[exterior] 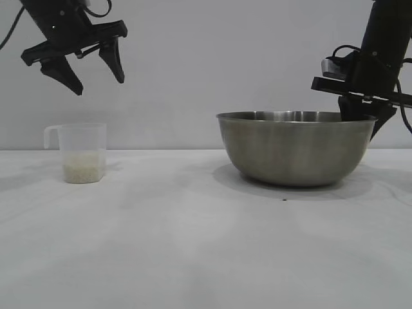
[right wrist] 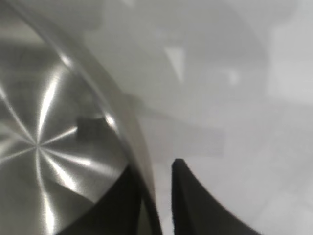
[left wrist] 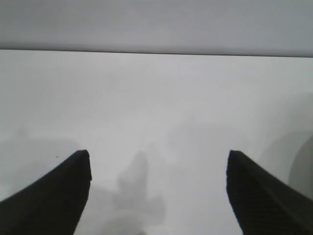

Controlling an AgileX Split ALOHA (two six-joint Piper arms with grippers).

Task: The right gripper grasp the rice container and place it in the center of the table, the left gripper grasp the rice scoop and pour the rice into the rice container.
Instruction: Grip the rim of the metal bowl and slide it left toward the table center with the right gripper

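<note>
The table [exterior: 193, 257] fills the lower half of the exterior frame as a plain white matte surface.

**Rice scoop.** The rice scoop [exterior: 82, 152] stands upright at the left of the frame, well apart from the bowl. It is a translucent plastic cup with a side handle at the rim, pointing toward the left edge. The rice [exterior: 83, 168] fills only its lower part. Judged light and fairly stiff, with thin walls that may flex under a hard pinch and a base that may slide or tip if nudged. The handle or the rim beside it is the likely hold; keep it level until over the bowl.

**Rice container.** The rice container [exterior: 296, 147] rests at center right of the frame. It is a wide polished steel bowl with a thin rim. Judged rigid, moderately heavy for a one-sided hold, and slippery. The rim is the only practical grip, so expect it to tilt or swing when lifted; dragging low is safer.

**Right end effector.** The right end effector [right wrist: 156, 196] is at the bowl's rim at the right of the exterior frame. In the right wrist view one finger sits inside the wall and one outside, not yet closed on the rim.

**Left end effector.** The left end effector [exterior: 90, 67] hangs at upper left, above the scoop and clear of it, fingers spread wide and holding nothing.
</note>
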